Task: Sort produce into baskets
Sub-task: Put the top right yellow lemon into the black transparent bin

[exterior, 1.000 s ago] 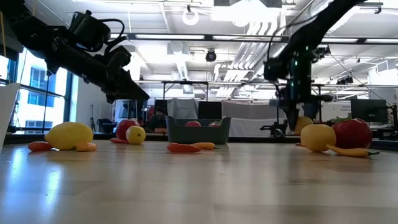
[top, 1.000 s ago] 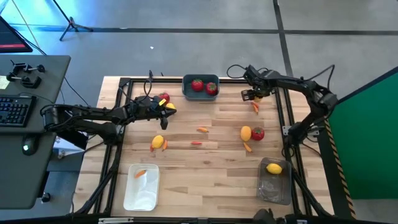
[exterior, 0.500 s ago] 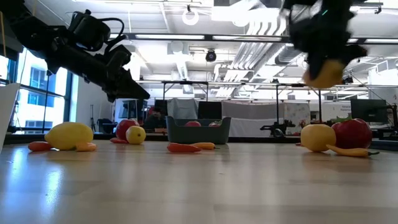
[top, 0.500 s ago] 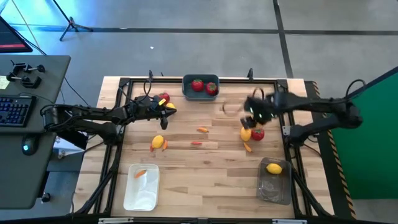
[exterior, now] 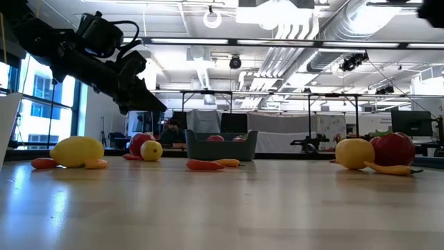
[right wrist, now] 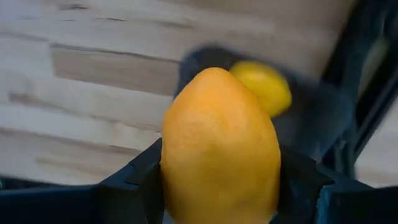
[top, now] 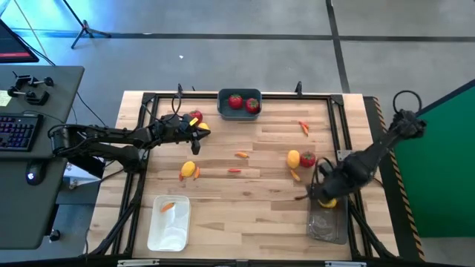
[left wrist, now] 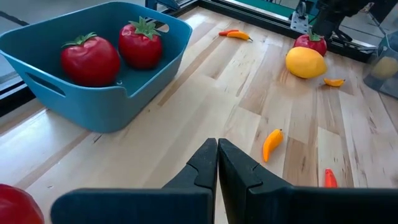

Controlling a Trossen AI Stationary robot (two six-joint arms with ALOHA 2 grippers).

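My right gripper (top: 324,196) hangs over the smoky translucent basket (top: 327,222) at the near right, shut on a yellow-orange lemon (right wrist: 217,140). A second lemon (right wrist: 264,88) lies in that basket below it. My left gripper (left wrist: 217,163) is shut with nothing between its fingers, hovering at the far left (top: 194,127) beside a red tomato (top: 195,117) and a small lemon (top: 202,127). The blue basket (top: 240,111) at the far edge holds two tomatoes (left wrist: 90,57). The white basket (top: 169,226) at the near left holds one orange piece (top: 168,207). My right gripper pinches the lemon's two opposite sides (right wrist: 171,168) between its fingers (right wrist: 134,180). The fingers come from above, pointing down. The lemon is lifted clear, over the translucent basket's far end.
Loose on the boards: a lemon (top: 188,169) with a red-orange and an orange piece at the left, an orange and a red piece mid-table, a lemon (top: 294,158), a tomato (top: 307,159) and an orange piece (top: 296,176) at the right, a red and an orange piece (top: 303,127) farther back. A black frame (top: 338,133) edges the table.
My right gripper has swung from the table's far right toward the near edge, turning about as it went, and carried the lemon over the translucent basket. It has risen out of the low view.
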